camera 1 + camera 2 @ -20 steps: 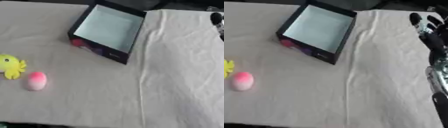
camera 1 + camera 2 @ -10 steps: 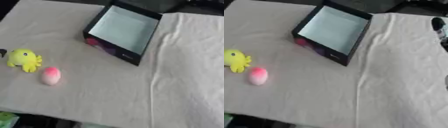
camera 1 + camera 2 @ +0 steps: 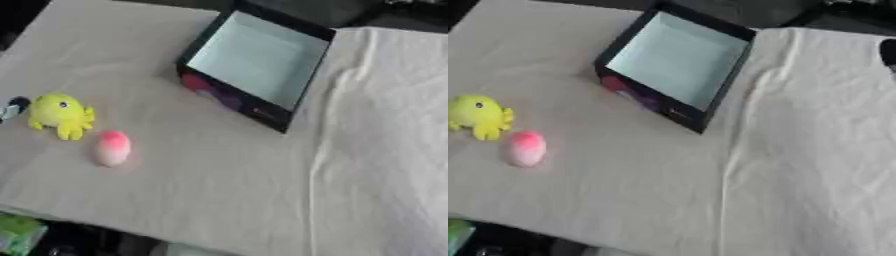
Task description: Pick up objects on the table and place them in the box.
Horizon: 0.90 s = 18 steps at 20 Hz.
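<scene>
Currently we find the yellow plush octopus toy (image 3: 59,114) and pink egg-shaped toy (image 3: 112,147) still outside the open black box with pale lining (image 3: 259,58), ungrasped; neither hand's state can be told.

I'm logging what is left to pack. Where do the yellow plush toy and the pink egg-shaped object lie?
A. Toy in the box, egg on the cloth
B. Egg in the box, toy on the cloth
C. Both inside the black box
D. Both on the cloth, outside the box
D: the yellow plush toy and the pink egg-shaped object lie on the white cloth, left of the black box, whose pale inside looks empty.
</scene>
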Each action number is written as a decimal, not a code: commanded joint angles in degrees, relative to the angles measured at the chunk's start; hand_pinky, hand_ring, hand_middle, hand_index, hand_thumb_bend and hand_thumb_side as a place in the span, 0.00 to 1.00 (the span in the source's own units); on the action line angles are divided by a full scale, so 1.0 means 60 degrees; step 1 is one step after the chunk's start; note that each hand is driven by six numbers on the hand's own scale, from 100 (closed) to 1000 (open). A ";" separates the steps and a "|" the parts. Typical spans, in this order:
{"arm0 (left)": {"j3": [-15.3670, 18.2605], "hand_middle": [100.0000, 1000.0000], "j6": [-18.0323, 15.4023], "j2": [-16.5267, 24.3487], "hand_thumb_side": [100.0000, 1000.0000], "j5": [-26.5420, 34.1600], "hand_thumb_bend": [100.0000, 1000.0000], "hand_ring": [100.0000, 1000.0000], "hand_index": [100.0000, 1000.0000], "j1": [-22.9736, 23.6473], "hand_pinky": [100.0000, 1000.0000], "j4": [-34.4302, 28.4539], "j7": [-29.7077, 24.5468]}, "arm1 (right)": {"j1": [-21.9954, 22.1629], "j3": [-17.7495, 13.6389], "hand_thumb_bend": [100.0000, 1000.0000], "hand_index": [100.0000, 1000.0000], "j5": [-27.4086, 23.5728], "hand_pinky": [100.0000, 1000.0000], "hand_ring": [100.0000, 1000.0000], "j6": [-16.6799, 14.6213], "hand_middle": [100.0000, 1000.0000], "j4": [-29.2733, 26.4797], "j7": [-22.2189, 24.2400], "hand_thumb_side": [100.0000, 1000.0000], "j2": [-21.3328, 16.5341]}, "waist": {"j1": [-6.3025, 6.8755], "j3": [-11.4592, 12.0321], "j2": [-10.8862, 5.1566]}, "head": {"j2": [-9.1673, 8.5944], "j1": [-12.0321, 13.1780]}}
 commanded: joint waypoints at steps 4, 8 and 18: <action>-0.0505 0.72 -0.0841 0.1579 0.07 0.1133 0.45 0.67 0.84 -0.0500 0.76 0.0447 -0.1175 | -0.0070 0.0014 0.70 0.82 0.0003 0.91 0.85 0.0015 0.89 -0.0132 0.0107 0.25 -0.0309 | 0.0005 -0.0101 -0.0201 | -0.0010 -0.0211; -0.0862 0.73 -0.1262 0.2355 0.08 0.2114 0.43 0.68 0.84 -0.0614 0.77 0.0693 -0.1808 | -0.0082 0.0053 0.70 0.82 -0.0003 0.91 0.85 0.0035 0.89 -0.0147 0.0159 0.25 -0.0329 | -0.0019 -0.0166 -0.0202 | -0.0010 -0.0315; -0.1582 0.75 -0.1703 0.3050 0.02 0.2162 0.49 0.72 0.87 -0.1026 0.77 0.1499 -0.3119 | -0.0141 0.0165 0.70 0.82 -0.0003 0.91 0.85 0.0083 0.89 -0.0121 0.0303 0.24 -0.0286 | -0.0020 -0.0334 -0.0131 | -0.0010 0.0138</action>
